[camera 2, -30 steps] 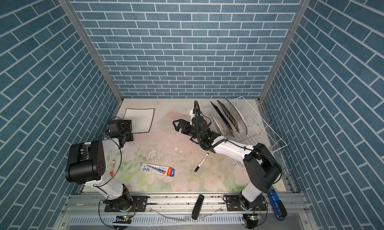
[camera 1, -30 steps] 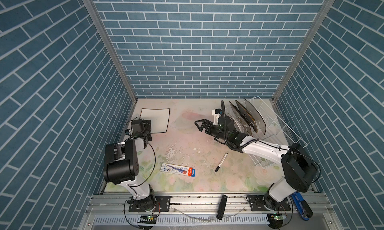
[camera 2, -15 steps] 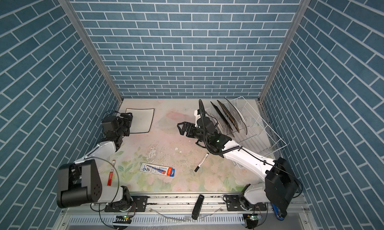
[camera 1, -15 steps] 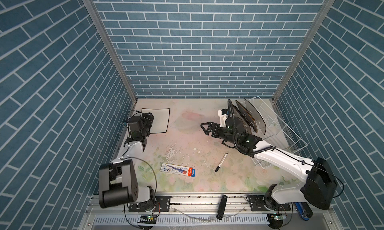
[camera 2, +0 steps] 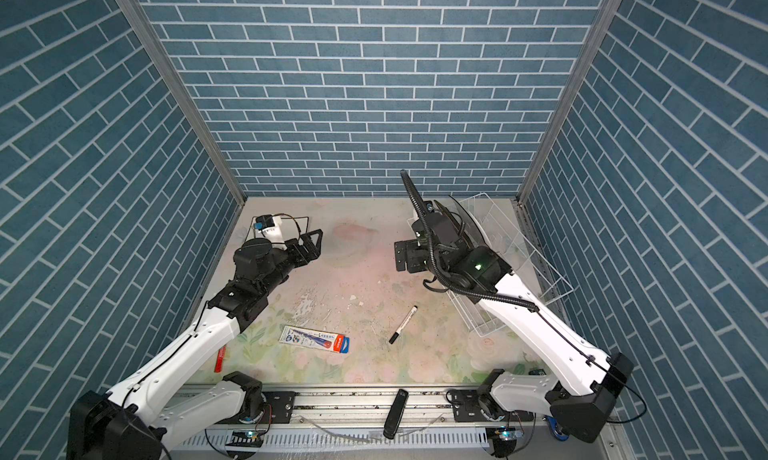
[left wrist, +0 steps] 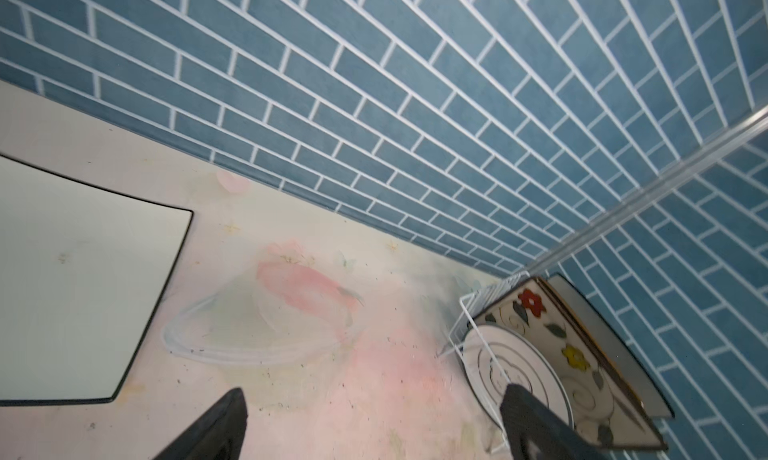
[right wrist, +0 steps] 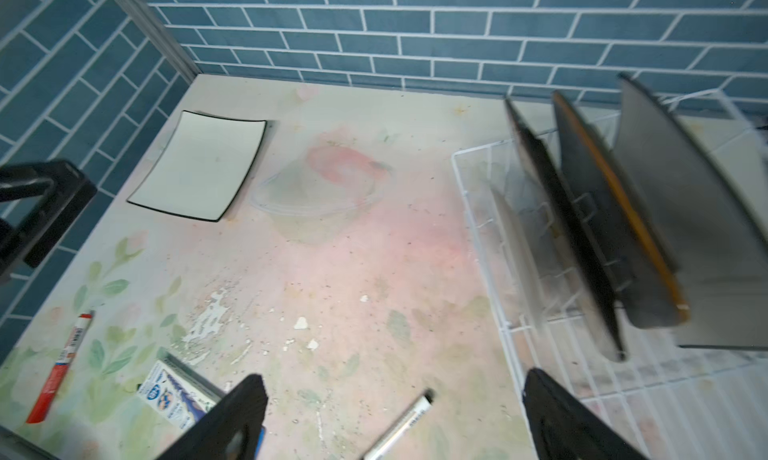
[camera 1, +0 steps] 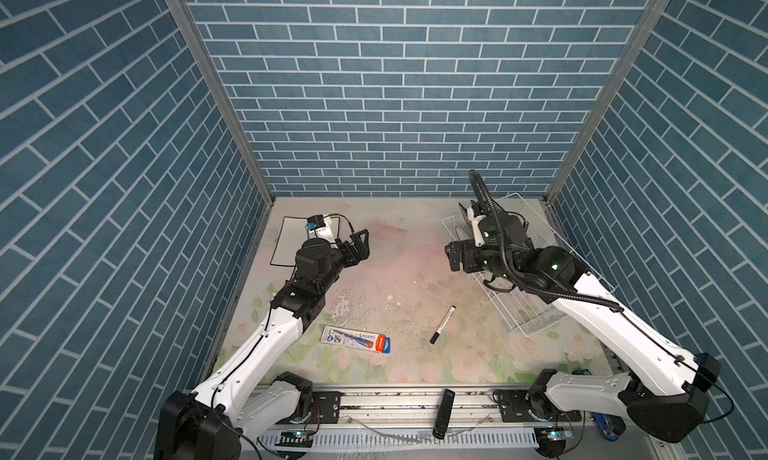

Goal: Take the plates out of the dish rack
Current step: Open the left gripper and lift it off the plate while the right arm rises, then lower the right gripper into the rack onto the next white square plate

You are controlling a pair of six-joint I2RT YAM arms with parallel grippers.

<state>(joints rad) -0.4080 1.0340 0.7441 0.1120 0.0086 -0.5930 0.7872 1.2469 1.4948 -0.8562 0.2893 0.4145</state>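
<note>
The left gripper [camera 1: 364, 244] has its black parallel jaws spread wide with nothing between them. The wrist view shows mostly bare tabletop between the fingertips [left wrist: 230, 401]. It hangs above the table without touching it. Just behind it, toward the left wall, a glossy white rounded-square plate with a thin black rim [left wrist: 83, 304] lies flat on the table, out of the rack. The arm's wrist overhangs part of it in both top views.

The right gripper [camera 1: 452, 257] is likewise fully parted and empty. It sits at the inner end of the white wire dish rack [camera 1: 534, 322], which extends from it toward the right wall. Four plates stand on edge between the prongs. Nearest the gripper is a round white plate with grey concentric rings [left wrist: 513, 364], then a floral-patterned square plate [left wrist: 582, 356], an orange-edged plate [right wrist: 623, 216] and a dark glossy plate [right wrist: 698, 229]. The last two are blurred.

Between the grippers lies an open stretch of pale floral-printed tabletop [camera 1: 399, 270], matt, with its finish flaked in patches. Nearer the arm bases, well apart from both grippers, lie three items:
- a black-capped white marker [camera 1: 442, 325]
- a flat blue, white and red packet [camera 1: 355, 339]
- a red tube [camera 2: 220, 358] at the left edge
</note>
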